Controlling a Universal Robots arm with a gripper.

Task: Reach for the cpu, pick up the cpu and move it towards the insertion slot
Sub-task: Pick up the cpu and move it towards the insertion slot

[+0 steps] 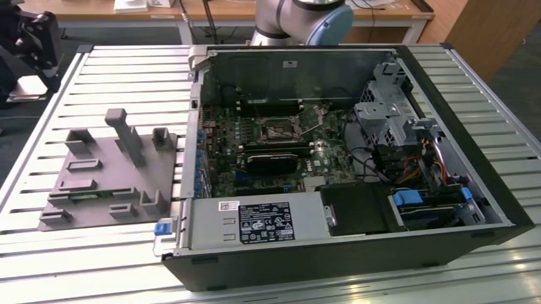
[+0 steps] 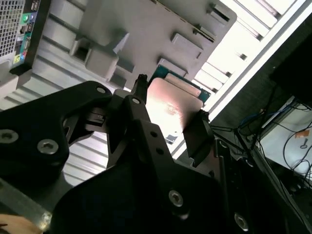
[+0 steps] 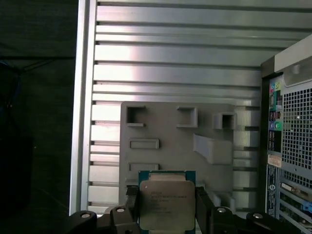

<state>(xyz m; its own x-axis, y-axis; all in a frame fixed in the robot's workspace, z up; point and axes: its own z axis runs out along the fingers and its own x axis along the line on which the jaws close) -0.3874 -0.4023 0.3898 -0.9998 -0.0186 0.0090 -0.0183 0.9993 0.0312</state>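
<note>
The tool (image 3: 166, 194) is sitting nearest the lens in both wrist views. Its two black fingers (image 3: 201, 204) are pressing on opposite side edges of the cpu (image 3: 165, 202), so it is looking clamped on the chip rather than standing apart. In the second wrist view the tool (image 2: 171, 96) is showing the same hold, and the cpu (image 2: 173, 105) is catching the light on its silvery lid. Judging by how large the chip is looming against the grey fixture tray (image 3: 165, 122), it is hanging clear above the tray, not resting in it.

I am expecting the cpu to be light, thin and stiff. Its smooth lid is likely offering little friction, and its underside is probably fragile. The side edges, where the fingers are bearing now, are seeming the right place to hold it, with modest force and the chip kept level.

Beyond the tray the slatted metal surface (image 3: 170, 58) is stretching away. The open computer case (image 1: 338, 269) is lying on it, to the exterior view's right of the tray (image 1: 101, 171). Inside the case, toward its far half, the insertion slot (image 1: 277, 130) is sitting, well apart from the tray over which the cpu is hanging.

Counting: one cpu, one insertion slot, one tool with two fingers, one tray, one case.
</note>
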